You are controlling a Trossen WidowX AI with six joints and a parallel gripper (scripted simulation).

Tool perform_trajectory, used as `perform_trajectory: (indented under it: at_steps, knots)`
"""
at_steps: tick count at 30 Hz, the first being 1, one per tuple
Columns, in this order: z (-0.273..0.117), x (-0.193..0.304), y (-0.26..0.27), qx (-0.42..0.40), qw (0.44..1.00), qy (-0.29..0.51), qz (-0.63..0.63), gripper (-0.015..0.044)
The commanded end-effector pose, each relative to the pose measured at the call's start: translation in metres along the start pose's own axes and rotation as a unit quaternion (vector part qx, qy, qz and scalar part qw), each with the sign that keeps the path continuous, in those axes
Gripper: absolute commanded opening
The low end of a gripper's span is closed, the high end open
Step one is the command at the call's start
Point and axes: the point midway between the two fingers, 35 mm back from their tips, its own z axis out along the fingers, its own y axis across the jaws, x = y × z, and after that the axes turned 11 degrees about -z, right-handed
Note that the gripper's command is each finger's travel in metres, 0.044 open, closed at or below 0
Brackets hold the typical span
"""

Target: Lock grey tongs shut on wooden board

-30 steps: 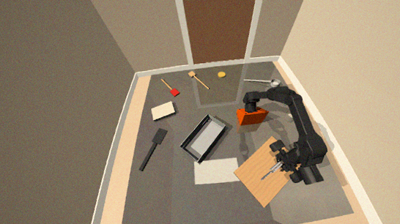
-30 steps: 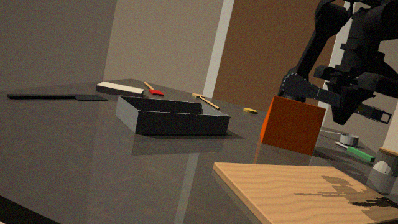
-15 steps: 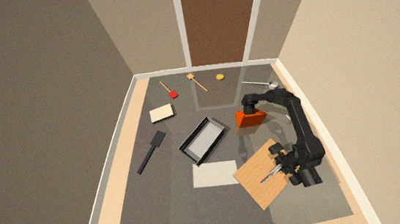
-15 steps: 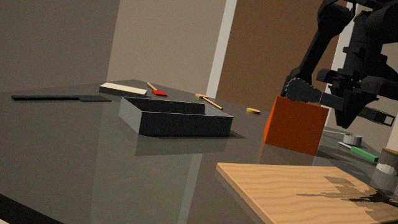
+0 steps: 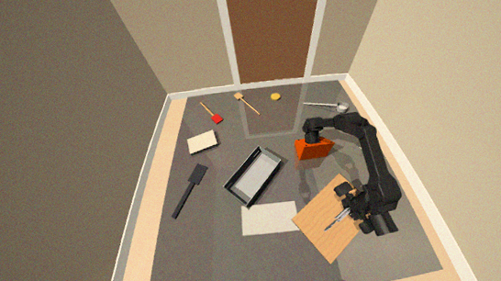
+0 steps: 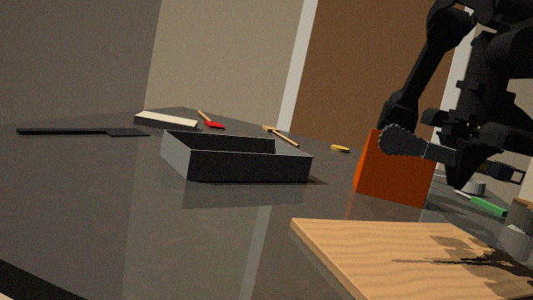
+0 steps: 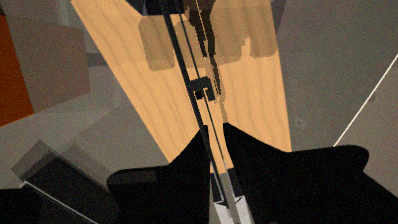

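Note:
The grey tongs (image 5: 343,214) (image 6: 442,153) (image 7: 178,50) are in the air above the wooden board (image 5: 315,213) (image 6: 354,246) (image 7: 260,110), with their shadow on it. In the exterior view their scalloped tips point left, slightly higher than the end with the loop at the right. My gripper (image 5: 348,210) (image 6: 458,167) (image 7: 215,128) is shut on the tongs between their ends. In the wrist view their two arms run close together. Whether the lock inside the hinge is engaged cannot be seen. The roasting tin (image 5: 241,168) (image 6: 250,167) has no tongs across it.
An orange block (image 5: 315,151) (image 6: 391,172) stands behind the board, near the arm's base. A pale mat (image 5: 269,218) lies left of the board. A black spatula (image 5: 198,174) (image 6: 127,132) and a cream-topped box (image 5: 203,142) (image 6: 166,119) are farther left. A green-handled tool (image 6: 488,206) lies at the right.

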Motion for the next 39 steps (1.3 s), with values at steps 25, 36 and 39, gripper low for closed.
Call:
perform_trajectory:
  at_steps: [25, 36, 39]
  knots:
    - [0.047, -0.001, -0.001, 0.002, 1.0, -0.002, -0.001, -0.015]
    - [0.064, -0.002, 0.001, 0.002, 1.0, -0.002, -0.001, -0.015]
    - [0.069, -0.002, 0.002, 0.002, 1.0, -0.002, -0.001, -0.015]
